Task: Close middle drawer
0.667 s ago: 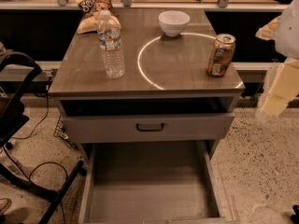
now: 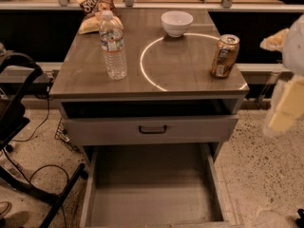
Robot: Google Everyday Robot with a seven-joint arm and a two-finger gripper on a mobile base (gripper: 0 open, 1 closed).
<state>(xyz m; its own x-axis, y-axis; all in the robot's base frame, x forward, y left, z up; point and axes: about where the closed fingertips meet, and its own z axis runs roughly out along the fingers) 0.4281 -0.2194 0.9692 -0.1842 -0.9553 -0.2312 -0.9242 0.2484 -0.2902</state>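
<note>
The middle drawer (image 2: 152, 194) is pulled far out below the cabinet top and shows a deep, plain grey, empty box. Its front and pull are cut off by the bottom edge of the view. Above it, a narrower grey drawer front (image 2: 190, 128) with a small dark bar pull (image 2: 152, 129) stands slightly out, with a dark gap over it. My gripper (image 2: 285, 109) is a pale blurred shape at the right edge, level with the cabinet top's front edge and well to the right of the cabinet, touching nothing.
On the cabinet top (image 2: 180, 72) stand a water bottle (image 2: 113, 44), a white bowl (image 2: 176, 23), a drink can (image 2: 225, 56) and a chip bag (image 2: 95, 8). A black chair frame (image 2: 19, 127) and cables lie on the floor at the left. A counter runs behind.
My gripper has dropped slightly at the right edge. The drawers and the things on top have not moved.
</note>
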